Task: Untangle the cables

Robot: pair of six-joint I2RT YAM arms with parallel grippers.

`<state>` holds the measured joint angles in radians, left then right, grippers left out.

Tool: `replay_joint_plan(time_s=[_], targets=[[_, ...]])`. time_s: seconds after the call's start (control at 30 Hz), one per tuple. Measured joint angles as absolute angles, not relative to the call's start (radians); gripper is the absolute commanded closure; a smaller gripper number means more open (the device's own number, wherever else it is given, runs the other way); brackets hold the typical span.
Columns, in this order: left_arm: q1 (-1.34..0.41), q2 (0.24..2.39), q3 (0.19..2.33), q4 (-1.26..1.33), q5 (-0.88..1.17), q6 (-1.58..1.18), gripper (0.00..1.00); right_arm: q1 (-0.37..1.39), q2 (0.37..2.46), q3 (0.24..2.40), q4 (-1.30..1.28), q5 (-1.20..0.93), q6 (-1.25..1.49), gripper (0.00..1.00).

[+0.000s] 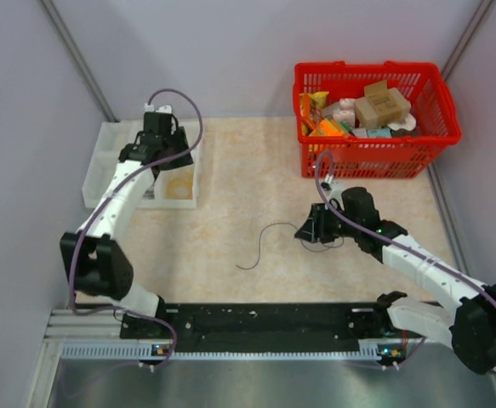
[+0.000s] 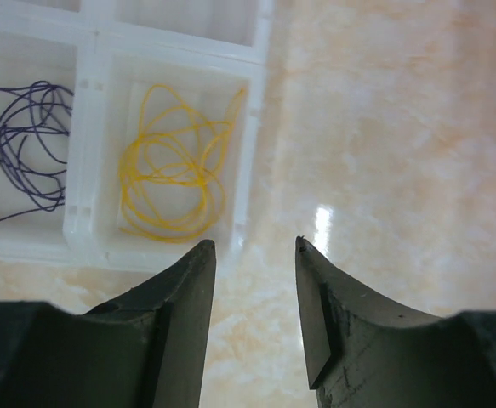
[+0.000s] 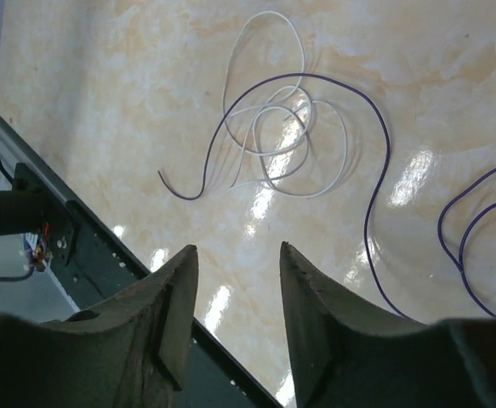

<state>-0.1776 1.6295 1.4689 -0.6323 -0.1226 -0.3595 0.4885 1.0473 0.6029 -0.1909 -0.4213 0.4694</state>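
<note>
Left wrist view: one thin yellow wire (image 2: pixel 175 161) sits coiled in a compartment of the white plastic divided tray (image 2: pixel 252 127). One thin dark purple wire (image 2: pixel 22 136) is coiled in the compartment beside it. Left pincer (image 2: pixel 254 244) is partly open and empty, above the tray's near edge and the beige marbled desk (image 2: pixel 401 127).

Right wrist: one thin white wire (image 3: pixel 273 153) lies looped on the desk with one purple strand (image 3: pixel 316 76) crossing it. More purple loops (image 3: pixel 477 212) at frame edge, can't tell if separate. Right pincer (image 3: pixel 236 248) is partly open, empty and touching nothing.
</note>
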Motion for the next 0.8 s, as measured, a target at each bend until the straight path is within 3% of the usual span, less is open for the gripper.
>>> replay_joint_plan(time_s=[0.1,0.2,0.27,0.47,0.6,0.7,0.8], targets=[[-0.179,1.44,1.36,-0.583,0.032,-0.339,0.48,0.489,1.058,0.603,-0.202,-0.417,0.471,0.39],[-0.231,1.29,1.23,-0.519,0.166,-0.331,0.41,0.489,1.05,0.603,-0.201,-0.416,0.484,0.38],[-0.317,1.231,1.135,-0.484,0.228,-0.33,0.3,0.482,1.031,0.595,-0.195,-0.406,0.511,0.36],[-0.634,1.2,0.92,-0.422,0.236,-0.37,0.18,0.281,0.792,0.496,-0.204,-0.331,0.628,0.36],[-0.819,1.255,0.948,-0.4,0.166,-0.375,0.18,0.124,0.664,0.483,-0.254,-0.284,0.659,0.32],[-0.902,1.383,1.035,-0.399,0.123,-0.375,0.26,0.102,0.598,0.483,-0.286,-0.271,0.656,0.3],[-0.944,1.506,1.105,-0.395,0.084,-0.38,0.28,0.102,0.614,0.493,-0.292,-0.295,0.645,0.3]])
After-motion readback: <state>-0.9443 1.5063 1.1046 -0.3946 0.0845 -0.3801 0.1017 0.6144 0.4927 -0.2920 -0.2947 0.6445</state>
